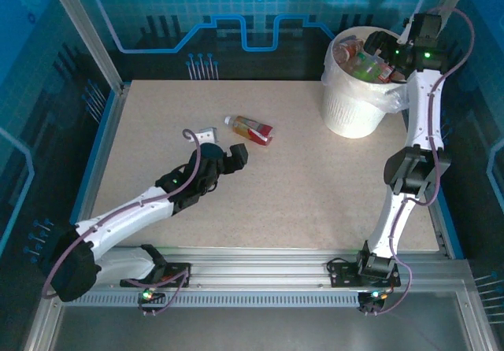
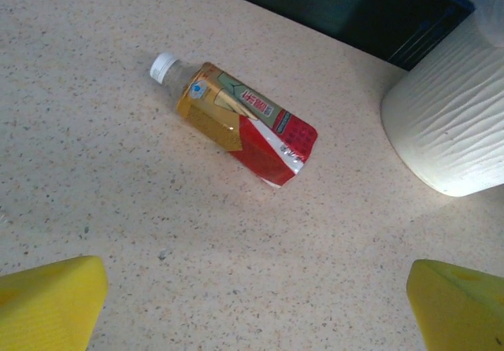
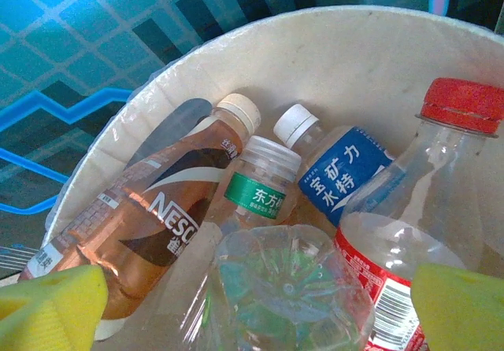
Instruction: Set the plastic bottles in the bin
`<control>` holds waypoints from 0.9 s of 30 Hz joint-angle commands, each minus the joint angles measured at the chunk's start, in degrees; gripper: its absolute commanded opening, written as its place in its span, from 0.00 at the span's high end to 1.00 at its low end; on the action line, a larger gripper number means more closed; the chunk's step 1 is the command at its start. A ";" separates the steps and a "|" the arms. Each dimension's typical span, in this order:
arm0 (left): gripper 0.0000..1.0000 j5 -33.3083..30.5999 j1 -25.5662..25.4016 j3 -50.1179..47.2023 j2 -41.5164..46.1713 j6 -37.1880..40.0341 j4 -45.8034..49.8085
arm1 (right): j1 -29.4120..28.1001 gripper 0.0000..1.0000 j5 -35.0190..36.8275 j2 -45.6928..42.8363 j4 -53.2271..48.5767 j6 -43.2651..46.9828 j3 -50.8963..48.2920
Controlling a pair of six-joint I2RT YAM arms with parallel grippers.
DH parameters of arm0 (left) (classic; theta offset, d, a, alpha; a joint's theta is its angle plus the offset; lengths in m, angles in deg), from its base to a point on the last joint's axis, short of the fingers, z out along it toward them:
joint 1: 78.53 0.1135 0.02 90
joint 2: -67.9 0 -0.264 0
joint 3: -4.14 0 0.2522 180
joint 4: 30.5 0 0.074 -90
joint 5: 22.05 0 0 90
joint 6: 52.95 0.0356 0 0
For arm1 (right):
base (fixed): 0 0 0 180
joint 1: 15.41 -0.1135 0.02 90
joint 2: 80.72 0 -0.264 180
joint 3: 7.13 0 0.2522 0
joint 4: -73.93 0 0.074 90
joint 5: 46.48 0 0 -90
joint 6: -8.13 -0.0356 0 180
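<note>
One plastic bottle (image 1: 250, 129) lies on its side mid-table, with a white cap and a red and gold label (image 2: 240, 123). My left gripper (image 1: 228, 156) hovers just short of it, open, its yellow fingertips (image 2: 49, 304) wide apart over bare tabletop. The bin (image 1: 358, 91), a white ribbed bucket with a bag liner, stands at the far right and holds several bottles. My right gripper (image 1: 383, 49) hangs over its mouth, open (image 3: 256, 319). Below it lie a brown Nescafe bottle (image 3: 150, 217), a green-labelled one (image 3: 260, 186), a blue-labelled one (image 3: 342, 174), a red-capped one (image 3: 425, 201) and a clear bottle's base (image 3: 287, 288).
A small pale bracket on my left wrist shows just left of the lying bottle. The bin's ribbed wall (image 2: 453, 123) stands to the right of that bottle. Aluminium frame posts and blue panels enclose the table.
</note>
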 commanded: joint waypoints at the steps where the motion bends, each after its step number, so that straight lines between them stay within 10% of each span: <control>1: 0.01 1.13 0.75 0.89 -0.84 -2.63 2.22 | -1.09 0.00 0.31 -4.59 -2.30 2.30 -0.81; 27: 0.01 6.88 9.89 1.00 -2.21 -10.84 11.51 | -22.90 0.00 -2.14 -35.55 26.77 15.68 -50.63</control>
